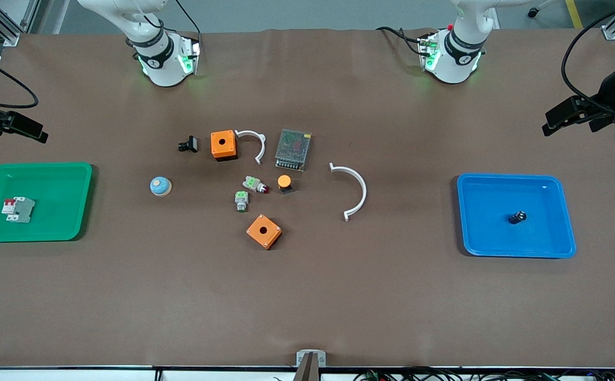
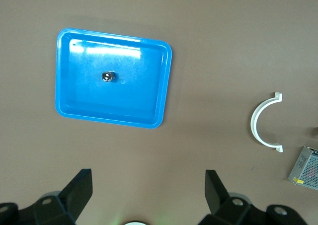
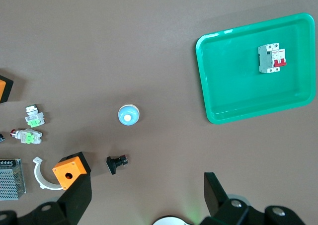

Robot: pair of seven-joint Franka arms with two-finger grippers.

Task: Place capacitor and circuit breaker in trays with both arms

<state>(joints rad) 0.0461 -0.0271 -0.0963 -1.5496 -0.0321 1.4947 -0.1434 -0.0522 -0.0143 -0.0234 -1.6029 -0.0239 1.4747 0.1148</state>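
While both arms wait raised at their own ends of the table, each task part lies in a tray. Reading the front view as a clock face, the green tray (image 1: 48, 225) sits at nine o'clock, at the right arm's end. The circuit breaker (image 1: 18, 209) lies flat in it, toward the tray's nine o'clock side, with its red levers pointing to nine. The blue tray (image 1: 487, 235) sits at three o'clock, at the left arm's end. The capacitor (image 1: 517, 217) rests on its floor, a little toward three o'clock of the tray's middle, touching no wall.

The left gripper (image 2: 147, 175) hangs over bare brown table at about two o'clock, its claw spread wide and empty. The right gripper (image 3: 145, 175) hangs over bare table at about ten o'clock, its claw equally wide, holding nothing.

Loose parts cluster at the centre. One orange box (image 1: 223, 145) lies at eleven o'clock of the cluster and a second orange box (image 1: 264, 231) at six. The mesh-topped metal unit (image 1: 293, 150) lies at one, and a large white arc (image 1: 355, 191) at three. The blue dome (image 1: 159, 186) lies at nine.
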